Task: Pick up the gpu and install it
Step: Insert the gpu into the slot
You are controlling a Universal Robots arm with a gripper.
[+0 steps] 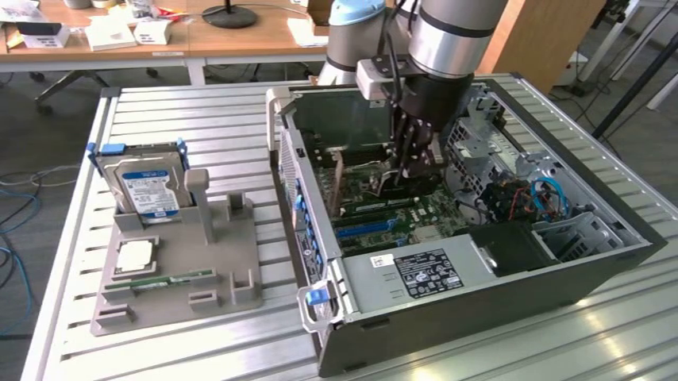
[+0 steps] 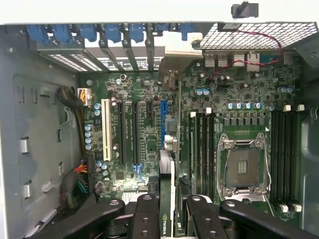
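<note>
My gripper (image 1: pixel 409 171) reaches down inside the open computer case (image 1: pixel 445 270), over the green motherboard (image 2: pixel 124 144). It is shut on the gpu (image 2: pixel 167 219), a thin dark card seen edge-on between the black fingers (image 2: pixel 147 216), with a small logo on its edge. The card runs in line with the blue expansion slot (image 2: pixel 163 112), and its silver bracket end (image 2: pixel 172 82) points toward the case's rear slot openings. In the exterior view the gpu (image 1: pixel 373 184) stands on edge just above the board, beside the finger tips.
A grey fixture (image 1: pixel 180 262) on the table at the exterior view's left holds a blue-labelled hard drive (image 1: pixel 148 190), a CPU chip (image 1: pixel 136 254) and a green RAM stick (image 1: pixel 159 279). On the board are an empty CPU socket (image 2: pixel 242 167), black memory slots (image 2: pixel 202 149) and cable bundles (image 2: pixel 75 186).
</note>
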